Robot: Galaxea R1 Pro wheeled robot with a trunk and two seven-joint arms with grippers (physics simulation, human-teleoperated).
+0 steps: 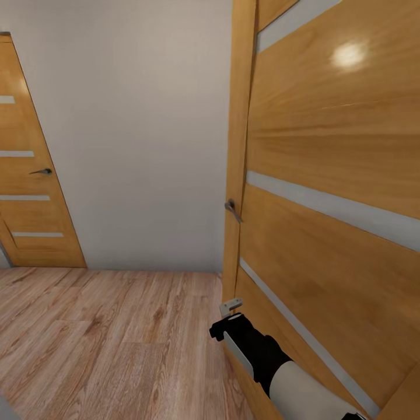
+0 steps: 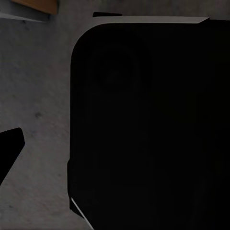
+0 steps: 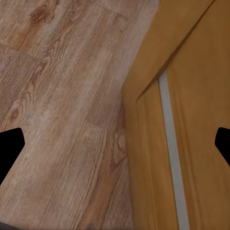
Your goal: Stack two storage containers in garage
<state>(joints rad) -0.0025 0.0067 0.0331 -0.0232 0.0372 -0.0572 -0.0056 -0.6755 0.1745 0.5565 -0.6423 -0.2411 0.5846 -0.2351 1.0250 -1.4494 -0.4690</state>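
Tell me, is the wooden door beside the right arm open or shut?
Open, it seems: the wooden door stands swung out from its frame, its free edge with the handle facing the hallway, close to the right arm.

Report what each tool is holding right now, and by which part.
The right tool holds nothing: its fingertips stand wide apart over the light wood plank floor beside the orange-brown wooden door. The left tool cannot be told; a black shape blocks its view.

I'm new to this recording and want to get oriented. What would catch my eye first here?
A large wooden door with pale horizontal stripes and a metal handle fills the head view's right, very close to the robot. The right arm reaches toward its lower edge over the light wood plank floor. A second, similar door stands at far left beside a plain white wall.
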